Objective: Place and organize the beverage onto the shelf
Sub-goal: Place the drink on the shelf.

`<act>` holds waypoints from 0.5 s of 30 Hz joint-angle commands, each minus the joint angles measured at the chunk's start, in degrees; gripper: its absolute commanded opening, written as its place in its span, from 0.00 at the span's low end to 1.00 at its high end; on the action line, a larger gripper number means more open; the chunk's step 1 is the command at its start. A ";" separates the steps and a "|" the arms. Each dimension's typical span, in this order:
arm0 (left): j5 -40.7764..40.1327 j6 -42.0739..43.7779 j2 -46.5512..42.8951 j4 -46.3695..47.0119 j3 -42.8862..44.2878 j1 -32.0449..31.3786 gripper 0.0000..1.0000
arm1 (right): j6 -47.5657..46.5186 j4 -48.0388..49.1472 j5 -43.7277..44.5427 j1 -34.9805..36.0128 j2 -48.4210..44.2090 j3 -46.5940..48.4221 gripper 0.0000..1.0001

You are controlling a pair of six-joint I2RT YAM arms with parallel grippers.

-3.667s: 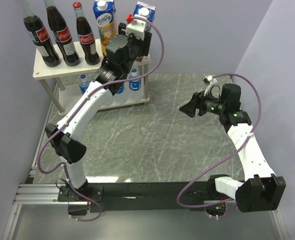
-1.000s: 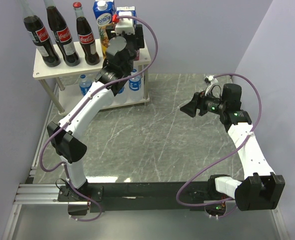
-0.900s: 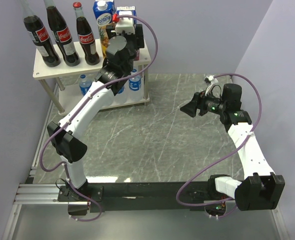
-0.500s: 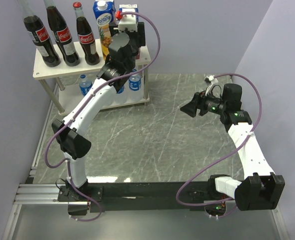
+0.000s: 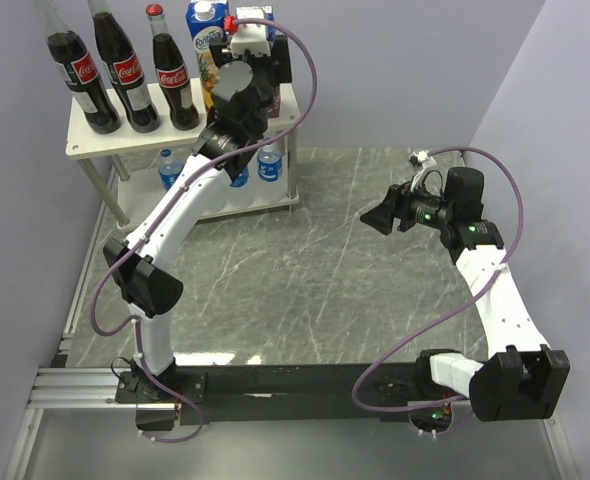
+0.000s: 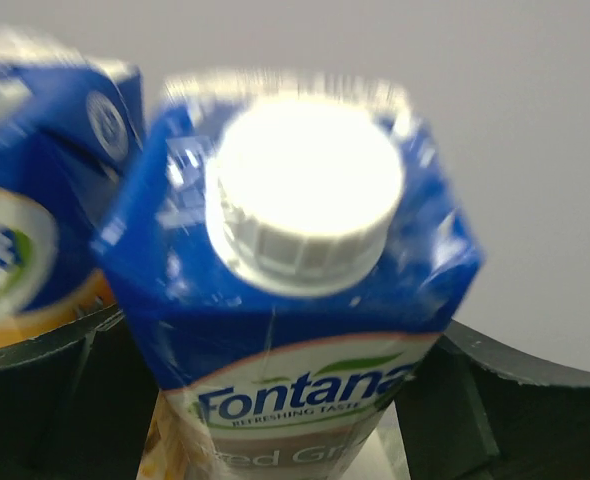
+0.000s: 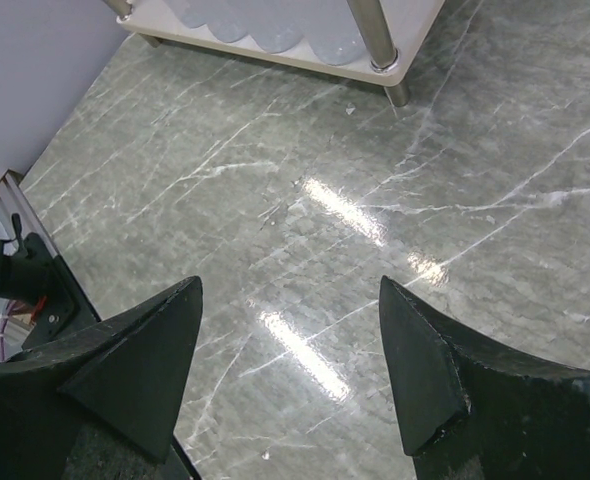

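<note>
Juice carton [image 6: 295, 330] between left fingers [image 6: 45, 400]

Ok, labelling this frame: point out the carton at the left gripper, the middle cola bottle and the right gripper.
carton [image 6: 295, 330], left wrist view, on its blue front below the cap.
middle cola bottle [image 5: 127, 68], top view, on its red label.
right gripper [image 7: 289, 285], right wrist view, midway between its fingertips.

On the shelf [image 5: 83, 140] at 11 o'clock, three cola bottles [image 5: 125, 75] fill the top board's 9 o'clock half and two juice cartons [image 5: 203, 40] stand close together at its 3 o'clock end. The left arm [image 5: 190, 195] slants across the front there, fencing the water bottles [image 5: 168, 168] below. From centre to 6 o'clock the table [image 5: 305, 290] is open, with the right gripper [image 5: 367, 221] hanging at 3 o'clock, jaws apart.
</note>
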 commanded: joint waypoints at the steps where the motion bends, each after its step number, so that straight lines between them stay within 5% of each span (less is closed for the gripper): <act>1: 1.17 -0.32 -1.78 8.38 4.76 0.27 0.86 | -0.59 1.95 -1.08 -0.45 -0.02 -0.40 0.78; 15: 1.53 -0.06 -0.90 8.47 5.73 0.27 0.84 | -0.77 1.77 -1.61 -1.94 -0.01 -0.31 0.78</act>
